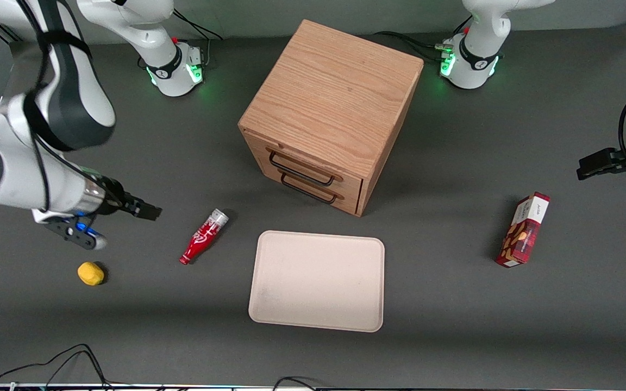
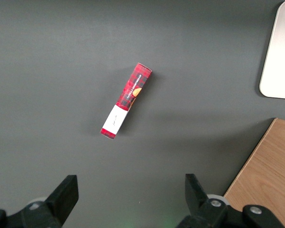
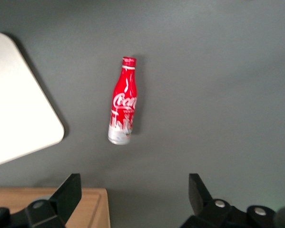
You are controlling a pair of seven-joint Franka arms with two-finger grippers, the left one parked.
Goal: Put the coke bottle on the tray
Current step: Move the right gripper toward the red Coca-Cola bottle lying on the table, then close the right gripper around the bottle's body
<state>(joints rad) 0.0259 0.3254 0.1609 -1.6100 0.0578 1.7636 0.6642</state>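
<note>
Coke bottle lying on its side on the dark grey tabletop, cap end nearer the front camera, silvery base end pointing toward the wooden drawer cabinet. It sits just beside the tray, apart from it, toward the working arm's end of the table. Judged small and light, rigid, with a smooth glossy skin that is likely slippery; round in section, so it may roll if nudged sideways. Best hold looks to be across the red body near the white lettering, fingers closing on the widest stretch and square to the long axis; the tapering neck would tend to squirt out. Gripper hovers above the table near the bottle, toward the working arm's end, not touching it; in the right wrist view its two fingers stand wide apart with nothing between them, bottle in line ahead. Tray is flat, cream, low-rimmed and bare, with ample room for a bottle laid down. Tabletop is matte and even, no clutter between bottle and tray. Yellow object lies near the gripper, closer to the front camera; red snack box stands well apart, toward the parked arm's end.
</note>
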